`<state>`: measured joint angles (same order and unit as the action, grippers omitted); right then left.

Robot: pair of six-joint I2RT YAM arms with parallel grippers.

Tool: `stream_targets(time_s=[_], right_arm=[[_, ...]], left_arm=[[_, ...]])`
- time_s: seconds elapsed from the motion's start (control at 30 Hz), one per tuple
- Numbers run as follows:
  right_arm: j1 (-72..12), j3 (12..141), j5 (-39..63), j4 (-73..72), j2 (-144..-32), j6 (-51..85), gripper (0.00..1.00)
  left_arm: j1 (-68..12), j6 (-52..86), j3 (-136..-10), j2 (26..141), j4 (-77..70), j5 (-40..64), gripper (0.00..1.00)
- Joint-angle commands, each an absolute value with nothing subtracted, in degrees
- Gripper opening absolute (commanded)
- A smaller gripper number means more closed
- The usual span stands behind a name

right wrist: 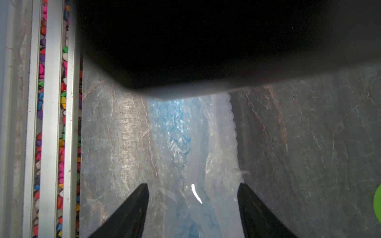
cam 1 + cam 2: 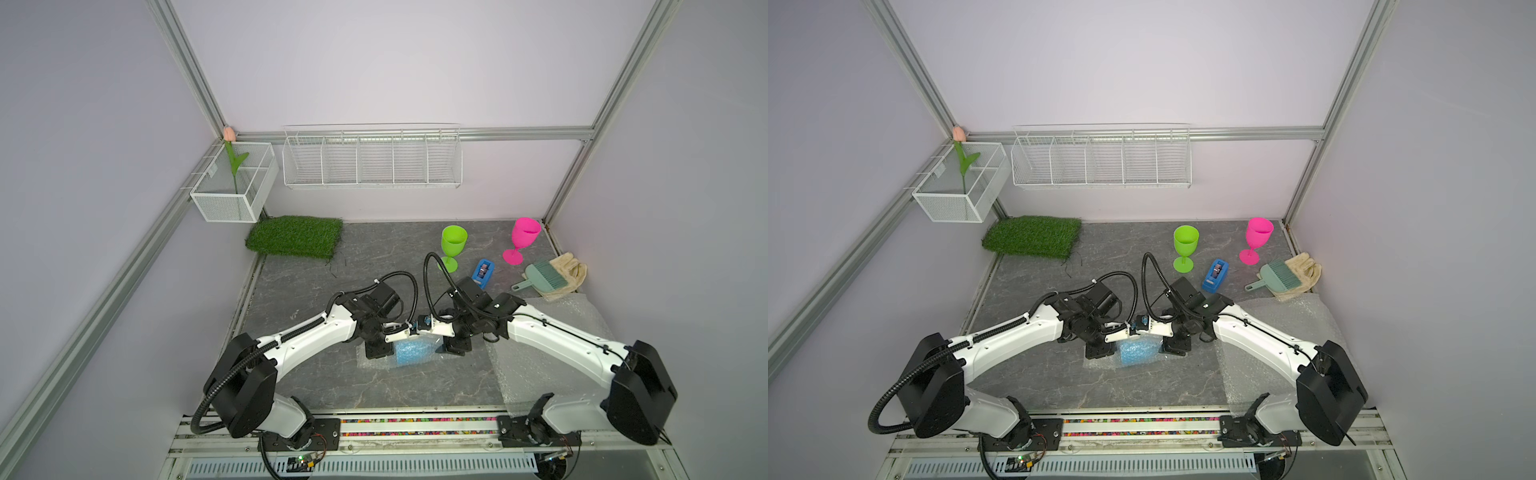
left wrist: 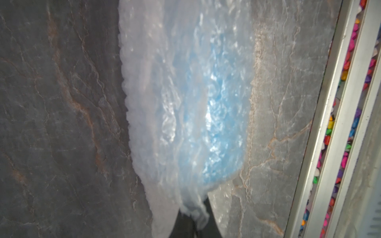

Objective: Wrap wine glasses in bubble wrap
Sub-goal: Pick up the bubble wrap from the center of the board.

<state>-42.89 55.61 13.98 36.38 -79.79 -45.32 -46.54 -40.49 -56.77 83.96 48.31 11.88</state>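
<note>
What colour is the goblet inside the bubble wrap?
Sky blue goblet, showing through the bubble wrap; clearest in the left wrist view.

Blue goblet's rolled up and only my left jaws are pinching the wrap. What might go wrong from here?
1. The right jaws stand open astride the bubble wrap, so nothing holds that end; the roll may spring open around the blue goblet.
2. The left jaws pinch only a bunched tip of wrap; a pull could slip it free or drag the whole bundle.
</note>
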Motion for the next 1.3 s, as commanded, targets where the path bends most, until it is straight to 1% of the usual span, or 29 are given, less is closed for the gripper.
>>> stream_targets(time_s=[0.0,0.17,0.4,0.63,0.9,1.07,1.27], right_arm=[[-43.42,54.89,13.31,34.86,-82.04,-49.81,0.70],[-43.32,53.92,13.25,34.97,-79.73,-48.97,0.67],[-43.32,51.93,14.58,34.20,-73.71,-47.56,0.71],[-43.35,52.58,14.47,36.37,-75.72,-47.72,0.71],[-44.20,52.39,15.00,34.98,-78.82,-45.85,0.73],[-44.92,51.55,14.37,33.80,-77.79,-41.53,0.74],[-45.95,47.82,17.57,30.78,-71.20,-34.78,0.78]], left_arm=[[-46.85,-42.10,-56.36,81.84,46.68,13.53,0.00],[-46.67,-41.75,-55.39,80.34,45.51,13.59,0.00],[-46.54,-40.94,-53.83,76.65,42.60,14.40,0.00],[-46.28,-40.97,-52.04,73.10,41.07,14.45,0.00],[-45.88,-39.74,-50.28,69.98,38.94,14.09,0.00],[-45.88,-39.64,-50.28,70.21,39.52,13.86,0.00],[-45.88,-39.38,-50.14,69.95,39.13,14.17,0.00]])
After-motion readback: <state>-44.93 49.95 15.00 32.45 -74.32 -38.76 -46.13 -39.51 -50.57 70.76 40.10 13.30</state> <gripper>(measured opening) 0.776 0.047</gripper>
